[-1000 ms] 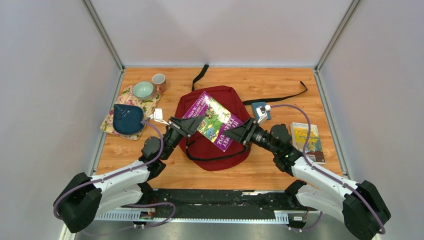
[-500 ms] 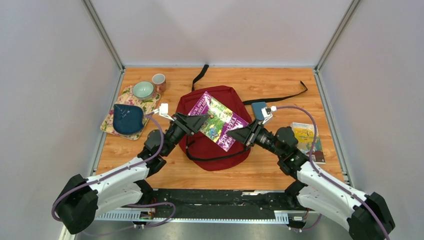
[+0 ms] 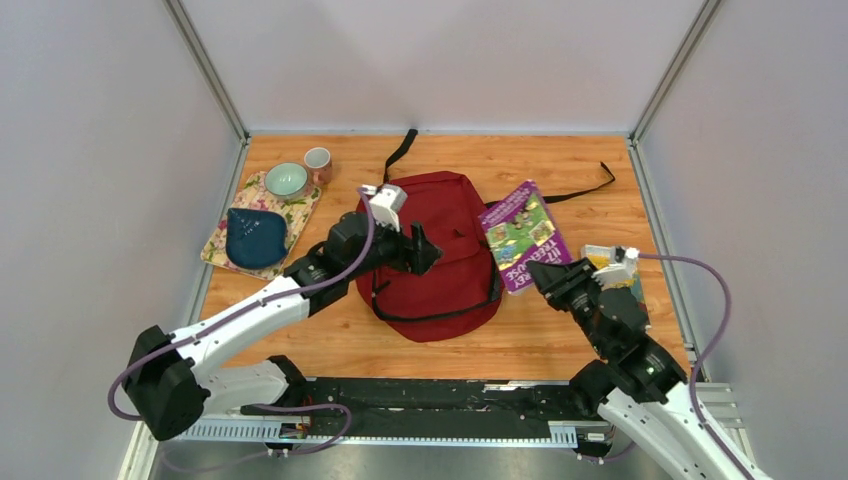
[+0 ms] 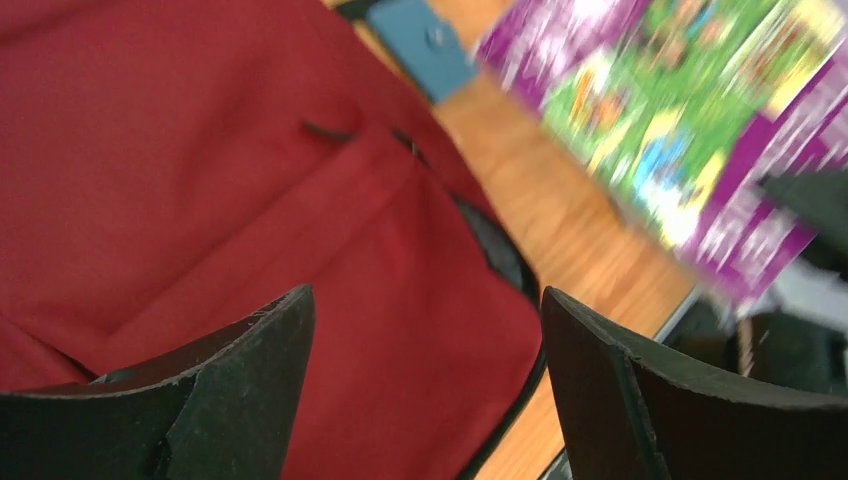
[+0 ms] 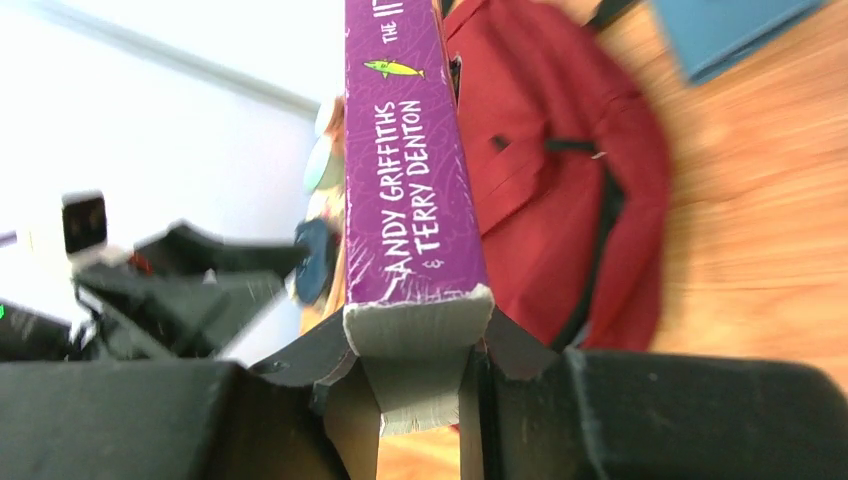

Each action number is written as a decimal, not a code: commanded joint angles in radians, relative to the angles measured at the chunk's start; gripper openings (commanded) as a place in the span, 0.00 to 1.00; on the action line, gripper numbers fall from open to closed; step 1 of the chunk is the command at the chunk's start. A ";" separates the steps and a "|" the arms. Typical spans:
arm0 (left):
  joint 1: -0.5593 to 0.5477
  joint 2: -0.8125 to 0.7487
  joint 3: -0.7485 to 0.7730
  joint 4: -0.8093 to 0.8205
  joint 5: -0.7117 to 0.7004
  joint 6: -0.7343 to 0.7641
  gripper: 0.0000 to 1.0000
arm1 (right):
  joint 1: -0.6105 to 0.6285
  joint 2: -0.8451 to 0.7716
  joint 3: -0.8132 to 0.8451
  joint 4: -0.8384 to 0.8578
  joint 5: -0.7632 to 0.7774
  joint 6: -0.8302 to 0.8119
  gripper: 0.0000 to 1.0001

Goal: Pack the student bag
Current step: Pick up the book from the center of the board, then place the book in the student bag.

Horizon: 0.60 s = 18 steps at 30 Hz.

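The student bag (image 3: 445, 275) is a dark red backpack lying flat mid-table, its black straps trailing toward the back. My left gripper (image 3: 430, 250) hovers open just above it, and only red fabric (image 4: 200, 150) shows between the jaws. My right gripper (image 3: 548, 272) is shut on the lower end of a purple book (image 3: 522, 235), held up to the right of the bag. In the right wrist view the book's spine (image 5: 410, 150) stands straight up out of the jaws. A small teal-blue wallet (image 4: 420, 45) lies on the wood beyond the bag.
At the left, a floral mat (image 3: 300, 212) carries a dark blue pouch (image 3: 255, 237) and a green bowl (image 3: 286, 180), with a mug (image 3: 318, 160) behind it. Another book (image 3: 610, 268) lies at the right, partly behind my right arm. Walls enclose the table.
My left gripper has let go of the purple book, opened wide and moved over the bag. My right gripper has carried the book off the bag to the right.
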 commanded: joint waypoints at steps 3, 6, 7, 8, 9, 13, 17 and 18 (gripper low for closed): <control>-0.141 0.086 0.091 -0.163 0.069 0.327 0.89 | -0.002 -0.089 0.186 -0.269 0.350 -0.019 0.00; -0.172 0.148 0.137 -0.191 0.178 0.390 0.89 | -0.002 -0.073 0.212 -0.317 0.355 -0.018 0.00; -0.177 0.174 0.146 -0.197 0.232 0.401 0.89 | -0.002 -0.070 0.214 -0.320 0.347 -0.019 0.00; -0.186 0.185 0.161 -0.208 0.255 0.410 0.89 | -0.002 -0.066 0.214 -0.320 0.343 -0.019 0.00; -0.191 0.195 0.167 -0.215 0.275 0.428 0.89 | -0.002 -0.063 0.215 -0.320 0.340 -0.019 0.00; -0.198 0.223 0.177 -0.245 0.353 0.453 0.89 | -0.002 -0.052 0.218 -0.315 0.327 -0.029 0.00; -0.198 0.235 0.164 -0.295 0.344 0.488 0.87 | -0.001 -0.038 0.206 -0.305 0.311 -0.033 0.00; -0.198 0.240 0.167 -0.301 0.352 0.490 0.86 | -0.002 -0.035 0.200 -0.303 0.303 -0.029 0.00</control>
